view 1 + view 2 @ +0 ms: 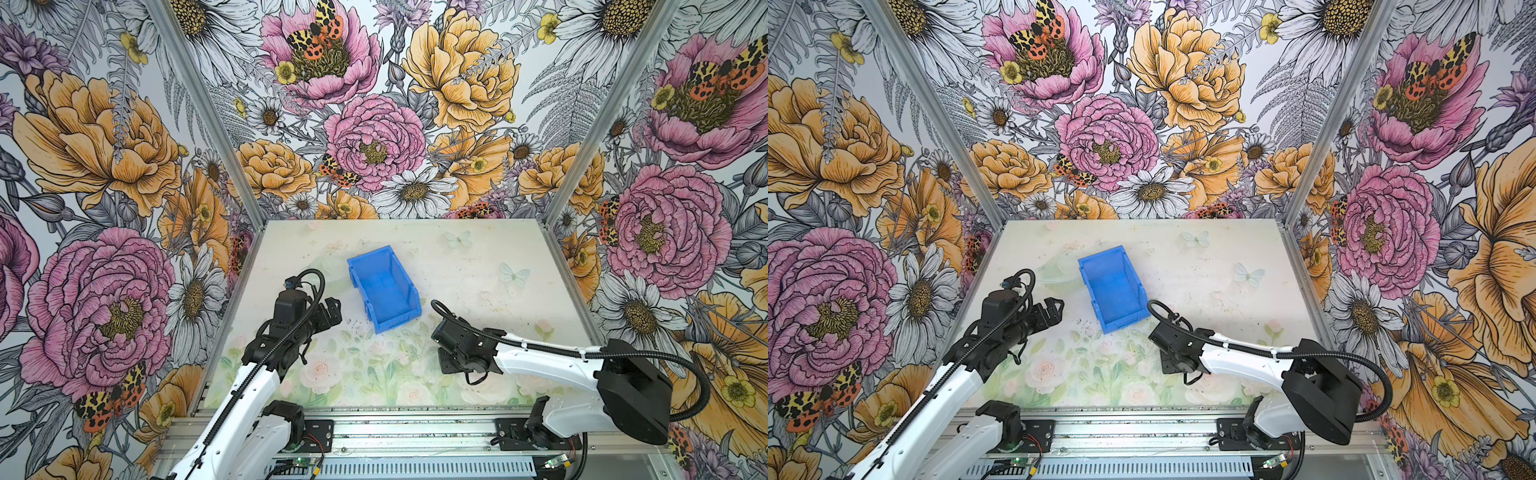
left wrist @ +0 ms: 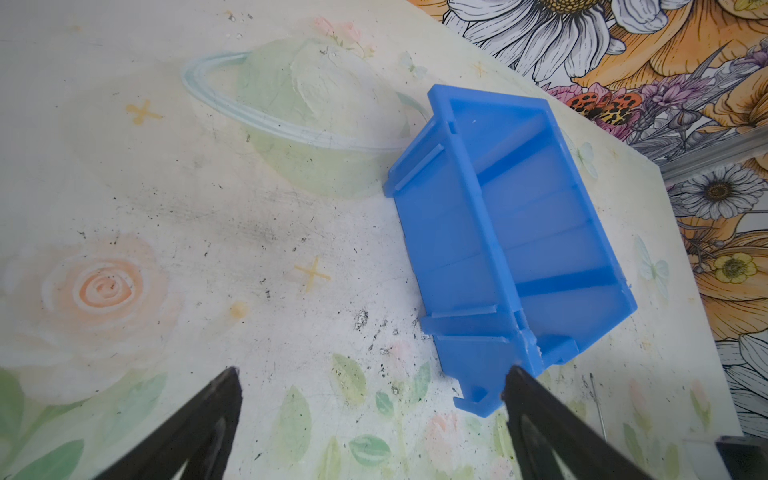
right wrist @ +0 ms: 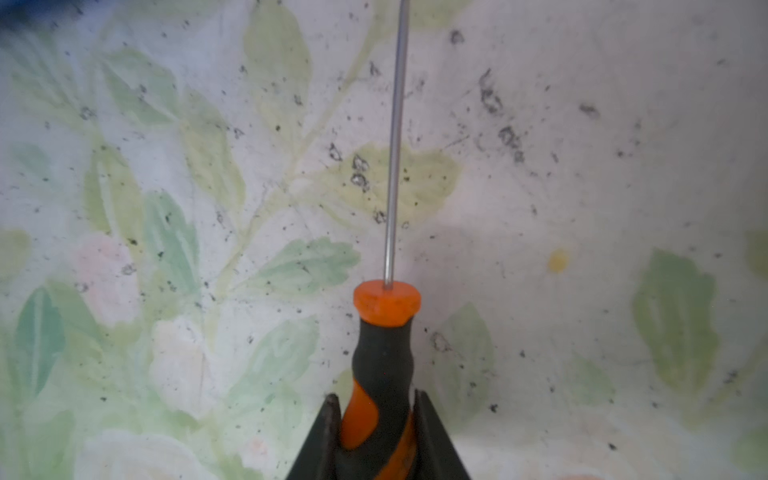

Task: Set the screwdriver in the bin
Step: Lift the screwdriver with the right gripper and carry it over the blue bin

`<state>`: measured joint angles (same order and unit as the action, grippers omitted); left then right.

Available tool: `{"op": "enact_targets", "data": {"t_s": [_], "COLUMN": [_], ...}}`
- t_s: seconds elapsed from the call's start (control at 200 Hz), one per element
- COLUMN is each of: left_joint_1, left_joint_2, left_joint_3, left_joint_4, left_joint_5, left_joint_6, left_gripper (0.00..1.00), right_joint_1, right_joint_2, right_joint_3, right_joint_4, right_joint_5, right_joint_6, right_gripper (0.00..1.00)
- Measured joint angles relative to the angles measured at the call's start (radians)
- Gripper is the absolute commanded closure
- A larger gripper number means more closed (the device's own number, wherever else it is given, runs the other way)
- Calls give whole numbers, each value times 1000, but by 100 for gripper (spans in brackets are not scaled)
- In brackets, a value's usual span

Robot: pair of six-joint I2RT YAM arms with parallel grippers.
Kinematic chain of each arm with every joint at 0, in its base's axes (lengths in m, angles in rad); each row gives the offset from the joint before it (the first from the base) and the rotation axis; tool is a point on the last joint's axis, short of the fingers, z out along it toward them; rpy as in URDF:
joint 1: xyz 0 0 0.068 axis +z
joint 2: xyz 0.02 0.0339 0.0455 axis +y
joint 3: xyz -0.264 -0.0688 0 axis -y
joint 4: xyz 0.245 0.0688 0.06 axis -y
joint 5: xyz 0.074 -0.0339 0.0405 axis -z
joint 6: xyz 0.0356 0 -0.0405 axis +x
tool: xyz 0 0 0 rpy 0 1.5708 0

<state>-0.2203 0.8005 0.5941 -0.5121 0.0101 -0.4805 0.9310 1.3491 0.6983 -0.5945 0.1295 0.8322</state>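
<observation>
Three walls (image 1: 104, 166) papered with big pink and orange flowers, daisies and spotted moths closed in the left, far and right sides of the cell. Below them we saw a pale table (image 1: 478, 257), painted with faded roses, leaves, butterflies and a ringed planet, and scuffed with black specks.

Both arms reached in from the near edge, the left arm (image 1: 249, 395) on the left and the right arm (image 1: 540, 361) on the right.

Between them, toward the middle of the table, the bin (image 1: 384, 289) stood open side up and skewed, its low front wall turned toward the near right.

We found the left gripper (image 1: 332, 309) just left of the bin's near corner with its jaws spread wide around nothing. In its wrist view one fingertip (image 2: 523, 386) lay right by that corner.

We found the right gripper (image 3: 376, 397) near and to the right of the bin, apart from it, with its jaws clamped narrow on the screwdriver (image 3: 384, 345). The orange-and-black handle sat between the fingers, and the thin shaft ran straight out ahead of them over the painted leaves. So the screwdriver was outside the bin. We could not tell whether it touched the table.
</observation>
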Motion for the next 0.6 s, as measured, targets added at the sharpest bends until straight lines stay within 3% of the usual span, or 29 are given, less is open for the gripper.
{"op": "enact_targets", "data": {"t_s": [0.305,0.6], "left_joint_1": [0,0], "left_joint_2": [8,9], "left_joint_3": [-13,-15], "left_joint_4": [4,5], "left_joint_5": [-2,-2], "left_joint_6": [0,0], "left_gripper": [1,1], "right_joint_1": [6,6], "right_joint_2": [-111,-25], "right_joint_3": [72,295], "right_joint_4": [-40,-51], "right_joint_5": [108,137], "right_joint_6": [-49,-157], "right_gripper": [100,100]}}
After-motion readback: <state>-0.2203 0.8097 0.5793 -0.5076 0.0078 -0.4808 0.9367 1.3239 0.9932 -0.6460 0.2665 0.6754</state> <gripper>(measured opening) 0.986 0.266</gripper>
